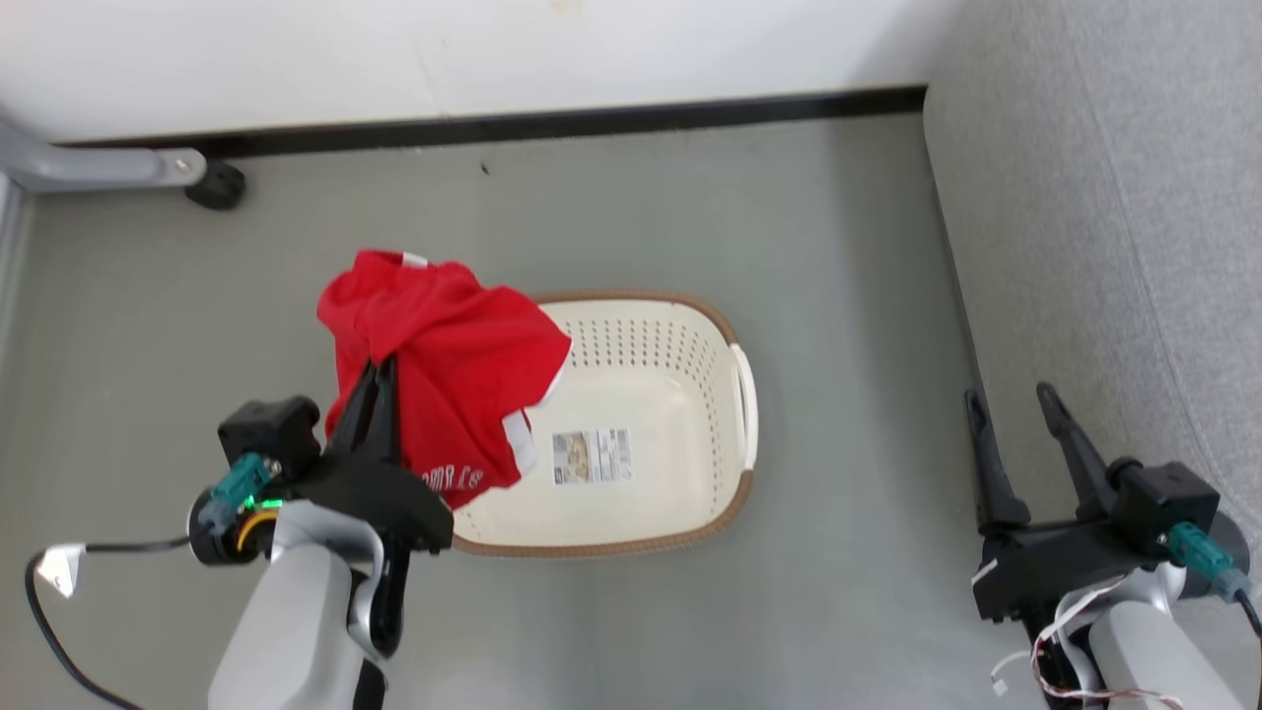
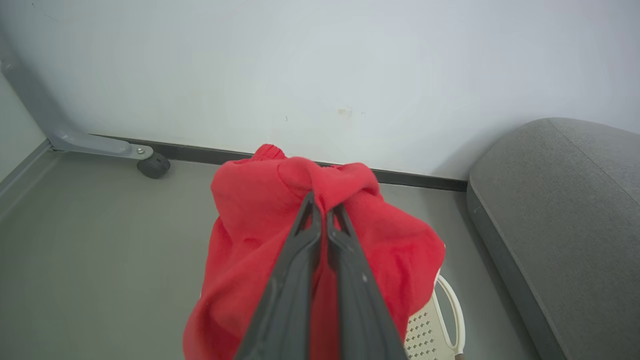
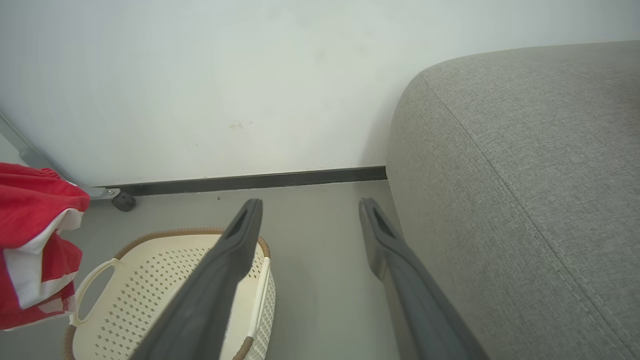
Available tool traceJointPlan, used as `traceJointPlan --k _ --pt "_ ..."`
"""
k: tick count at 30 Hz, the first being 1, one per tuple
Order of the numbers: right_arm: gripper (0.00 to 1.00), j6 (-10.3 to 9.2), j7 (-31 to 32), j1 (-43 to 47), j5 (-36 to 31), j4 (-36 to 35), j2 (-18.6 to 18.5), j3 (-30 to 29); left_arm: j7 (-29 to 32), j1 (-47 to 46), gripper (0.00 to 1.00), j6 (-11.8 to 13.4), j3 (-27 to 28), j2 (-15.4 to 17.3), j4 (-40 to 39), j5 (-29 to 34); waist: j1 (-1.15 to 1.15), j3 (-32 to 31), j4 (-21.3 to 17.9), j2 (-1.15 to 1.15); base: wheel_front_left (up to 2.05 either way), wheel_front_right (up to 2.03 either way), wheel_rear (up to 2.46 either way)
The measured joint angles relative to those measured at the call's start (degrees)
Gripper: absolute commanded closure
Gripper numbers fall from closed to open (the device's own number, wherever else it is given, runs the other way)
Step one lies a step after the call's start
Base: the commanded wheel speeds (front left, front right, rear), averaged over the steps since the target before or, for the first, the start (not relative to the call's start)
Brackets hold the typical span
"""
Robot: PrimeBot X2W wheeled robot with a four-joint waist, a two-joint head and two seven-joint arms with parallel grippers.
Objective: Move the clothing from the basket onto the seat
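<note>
Clothing up over the basket, seat not reached yet
Clothing (image 1: 444, 365) hangs bunched above the basket's (image 1: 611, 545) left end; the seat (image 1: 1104, 247) is well apart, on the right. Risk, my read: the pinch is on a thin fold, so it could slip or the hem could snag the rim on the swing across. Left gripper (image 1: 380, 373) is clenched on the clothing. Right gripper (image 1: 1011, 394) is spread wide and empty, near the seat.

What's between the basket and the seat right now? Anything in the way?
Bare grey floor lies between basket and seat in the head view; the open right gripper hangs past that strip, at the seat's edge.
</note>
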Motion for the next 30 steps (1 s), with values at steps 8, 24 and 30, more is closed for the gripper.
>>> traceJointPlan --k 8,24,30 --pt "0.00 1.44 0.00 3.83 -0.49 0.67 0.81 0.09 -0.43 6.32 1.00 0.01 -0.05 0.04 -1.25 -0.18 0.00 -6.90 1.96 0.00 0.00 0.00 0.00" --pt "0.00 3.52 0.00 10.82 -1.46 -1.91 2.14 2.54 -0.53 16.40 1.00 0.51 -2.97 0.15 -9.87 0.04 0.00 -18.29 5.28 0.00 0.00 0.00 0.00" --pt "0.00 4.39 0.00 10.83 -2.01 -3.58 2.45 4.49 -0.31 17.52 1.00 0.51 -4.23 0.20 -13.82 0.40 0.01 -19.22 7.42 0.00 0.00 0.00 0.00"
